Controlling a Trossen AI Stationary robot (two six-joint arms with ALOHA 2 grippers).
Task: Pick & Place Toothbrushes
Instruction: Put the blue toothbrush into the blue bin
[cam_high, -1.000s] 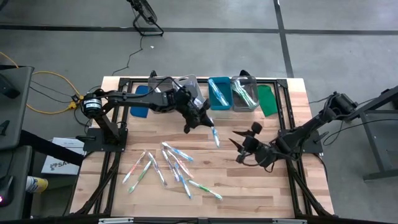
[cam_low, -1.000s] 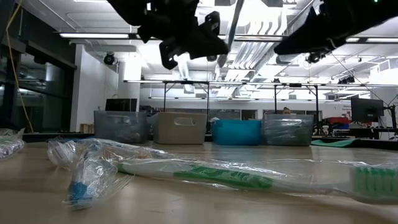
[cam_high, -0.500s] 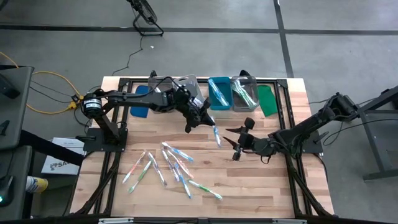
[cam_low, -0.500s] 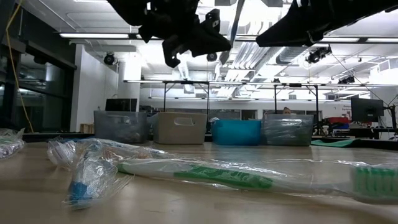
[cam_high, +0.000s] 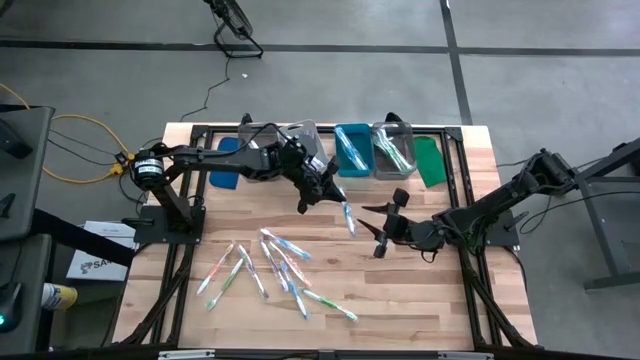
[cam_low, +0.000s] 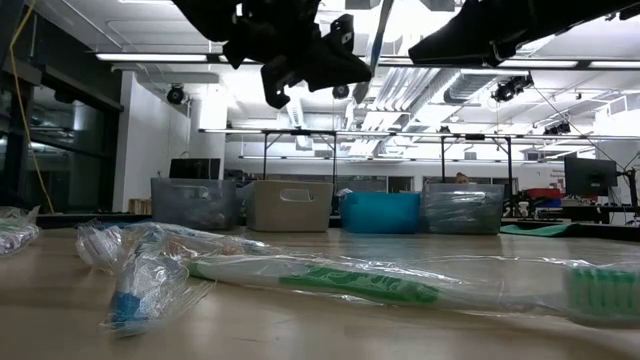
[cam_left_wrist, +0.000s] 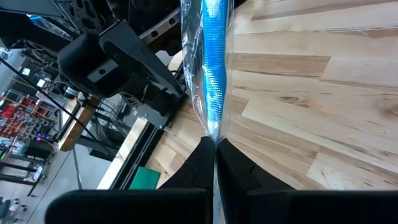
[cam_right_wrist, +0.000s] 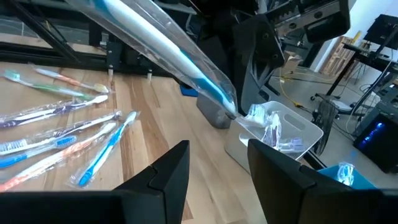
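One blue toothbrush in a clear plastic wrapper (cam_high: 346, 217) hangs from the left hand (cam_high: 331, 193), pinched tight at its tip, above the wooden desk (cam_high: 420, 300). Right of this toothbrush, just beside it, the right hand (cam_high: 378, 229) hovers with fingers parted, holding nothing.

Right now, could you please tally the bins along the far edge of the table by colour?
Clear bins: 2
Grey bin: 1
Teal bin: 1
Total: 4
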